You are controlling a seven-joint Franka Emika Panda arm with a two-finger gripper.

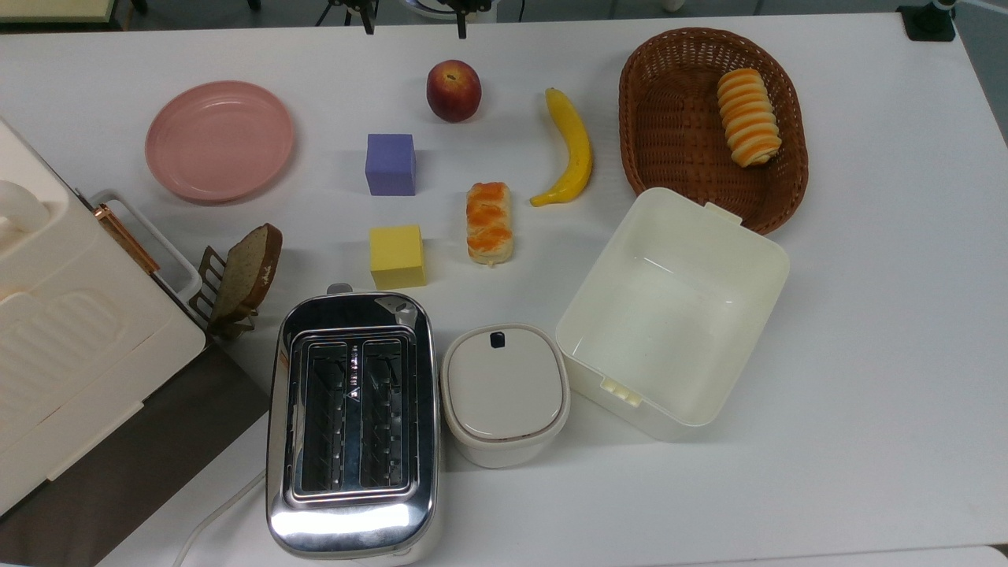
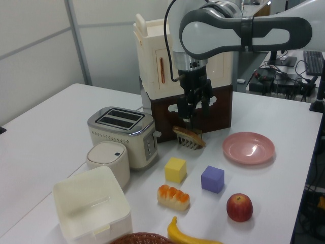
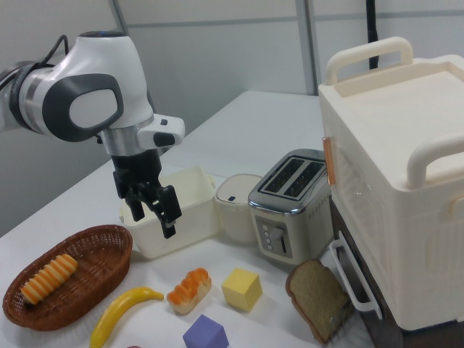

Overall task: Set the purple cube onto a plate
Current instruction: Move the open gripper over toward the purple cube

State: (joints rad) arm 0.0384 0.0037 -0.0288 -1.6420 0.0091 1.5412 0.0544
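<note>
This looks like a robotics lab set inside an office, dressed up as a kitchen counter. The landmark is a wide white table (image 1: 866, 331); at one edge of it a robot arm (image 2: 244, 30) reaches over the top, and tripod legs (image 1: 346, 12) stand on the floor just past the far edge in the top view. Behind the table in the left view sits a desk with a keyboard (image 2: 315, 57), cables and monitor stands. Plain grey partition walls (image 3: 217, 51) rise behind the table. On the table, a toaster (image 1: 352, 425), a banana (image 1: 573, 150) and a wicker basket (image 1: 669, 134) supply the kitchen props.
</note>
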